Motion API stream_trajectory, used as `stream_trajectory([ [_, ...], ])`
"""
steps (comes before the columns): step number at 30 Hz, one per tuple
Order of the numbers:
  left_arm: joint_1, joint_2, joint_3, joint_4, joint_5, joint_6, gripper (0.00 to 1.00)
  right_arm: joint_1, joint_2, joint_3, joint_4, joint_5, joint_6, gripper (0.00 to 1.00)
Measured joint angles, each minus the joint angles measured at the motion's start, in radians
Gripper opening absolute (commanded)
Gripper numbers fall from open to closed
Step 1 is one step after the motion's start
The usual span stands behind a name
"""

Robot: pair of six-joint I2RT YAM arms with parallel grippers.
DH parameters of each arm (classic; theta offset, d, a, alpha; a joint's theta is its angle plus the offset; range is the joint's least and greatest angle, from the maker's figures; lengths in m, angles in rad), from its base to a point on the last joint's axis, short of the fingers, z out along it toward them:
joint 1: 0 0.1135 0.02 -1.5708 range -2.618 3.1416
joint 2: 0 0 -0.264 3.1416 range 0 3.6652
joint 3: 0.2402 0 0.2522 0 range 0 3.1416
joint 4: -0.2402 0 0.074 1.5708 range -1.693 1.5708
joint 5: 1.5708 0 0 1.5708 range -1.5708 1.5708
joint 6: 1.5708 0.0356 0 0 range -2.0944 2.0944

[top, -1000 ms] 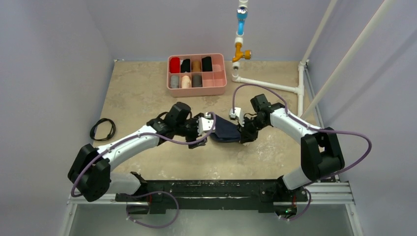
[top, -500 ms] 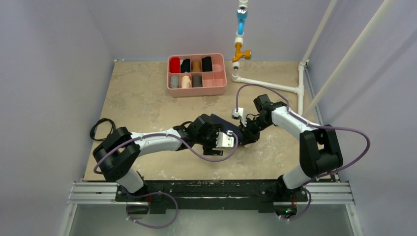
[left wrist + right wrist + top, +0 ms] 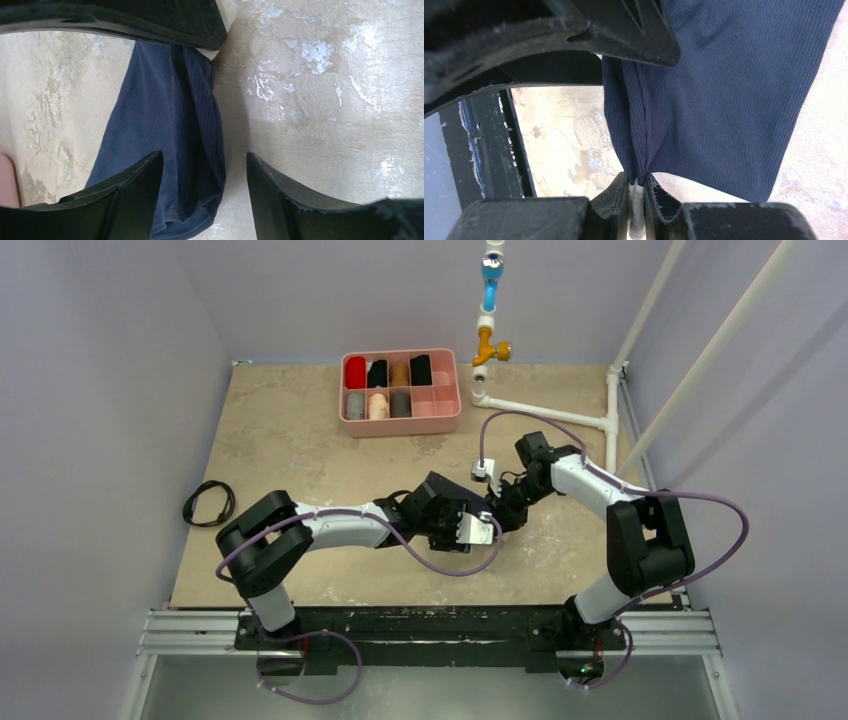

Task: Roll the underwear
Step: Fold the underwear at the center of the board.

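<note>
Shows a mottled beige table (image 3: 280, 430) at centre, boxed by lilac walls (image 3: 100, 360) at left, top and right. Carries white pipes (image 3: 545, 410) at upper right, a black rail (image 3: 430, 623) along the bottom. Lit evenly.

No text, label, brand, number or sign can be read in any of the views.
</note>
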Motion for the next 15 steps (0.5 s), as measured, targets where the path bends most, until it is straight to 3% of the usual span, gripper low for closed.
stream_trajectory([
  [8,-0.006,0.012,0.041,-0.072,0.022,-0.035,0.25,-0.009,0.000,0.000,0.000,-0.002,-0.004,0.00],
  [15,-0.006,0.054,0.152,-0.220,0.070,-0.054,0.07,-0.013,0.000,0.000,-0.003,-0.003,-0.006,0.00],
])
